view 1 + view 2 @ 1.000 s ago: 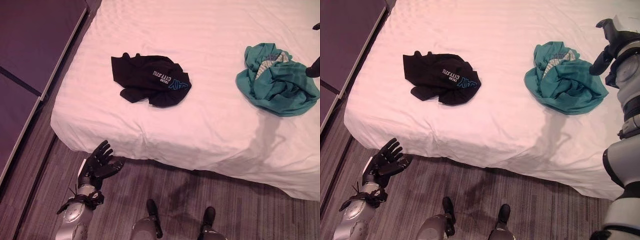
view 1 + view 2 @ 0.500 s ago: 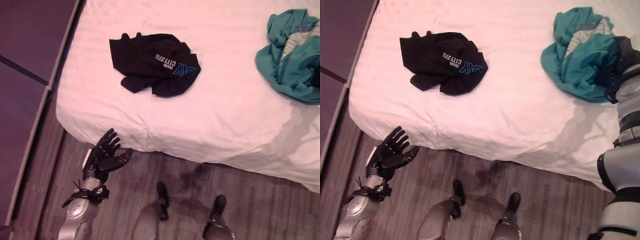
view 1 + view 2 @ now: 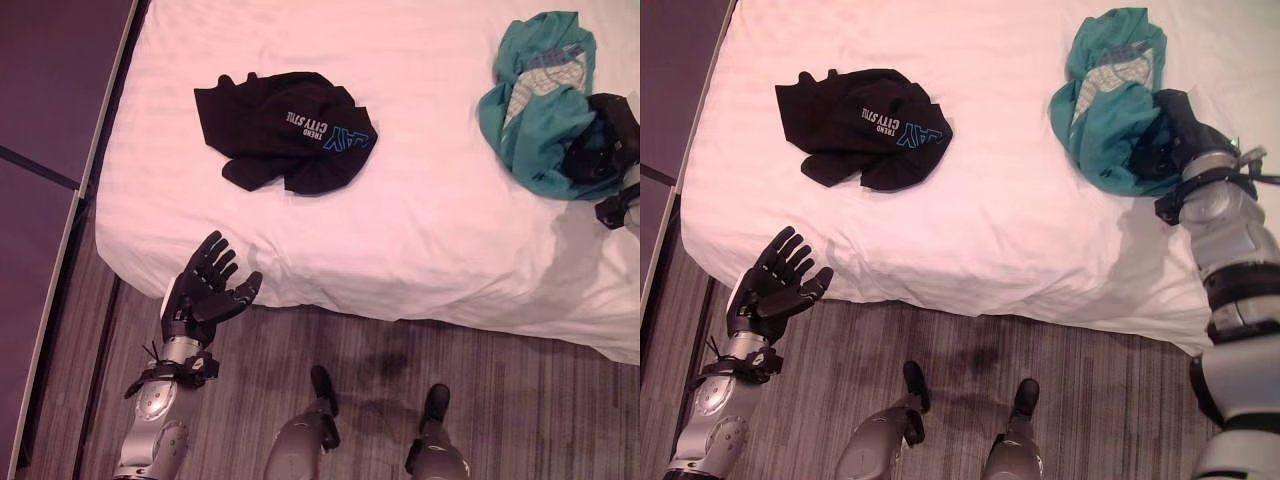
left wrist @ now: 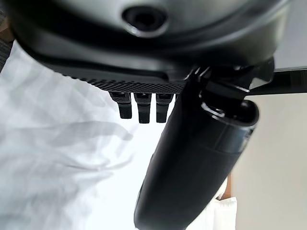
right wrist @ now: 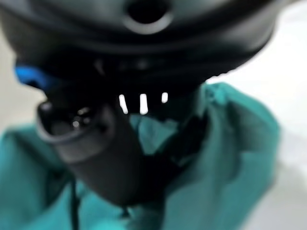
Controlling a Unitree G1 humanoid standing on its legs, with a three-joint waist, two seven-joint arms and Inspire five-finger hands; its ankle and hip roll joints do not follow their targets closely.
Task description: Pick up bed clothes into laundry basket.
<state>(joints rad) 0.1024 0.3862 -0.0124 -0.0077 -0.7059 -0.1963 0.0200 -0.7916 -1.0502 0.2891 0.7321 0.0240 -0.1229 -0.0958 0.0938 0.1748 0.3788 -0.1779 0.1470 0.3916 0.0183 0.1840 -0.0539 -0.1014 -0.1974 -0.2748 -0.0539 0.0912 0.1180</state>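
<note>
Looking down through the left eye view, we see a white bed (image 3: pixel 420 230) with a black shirt (image 3: pixel 285 130) lying crumpled toward its left part and a teal garment (image 3: pixel 535 105) bunched near its right edge, the two well apart. Our left hand (image 3: pixel 205 290) hangs over the wooden floor (image 3: pixel 500 400) just off the near edge of the mattress, palm facing inward, fingers spread and straight, holding nothing. Our right hand (image 3: pixel 600 150) sits at the right side of the teal garment, touching it.

Through the right eye view, we see the same layout: the right hand (image 3: pixel 1175 135) lies against the teal cloth (image 3: pixel 1105 95), dark against the fabric, with its fingers pressed into the folds so that we cannot tell whether they are curled around it.

Through the left wrist view, we see our thumb (image 4: pixel 196 163) and the tips of straight fingers (image 4: pixel 139 108) over white sheet (image 4: pixel 53 167).

Through the right wrist view, we see the thumb (image 5: pixel 96 153) and hand directly upon the teal garment (image 5: pixel 230 163); the picture is too blurred to read the grip.
</note>
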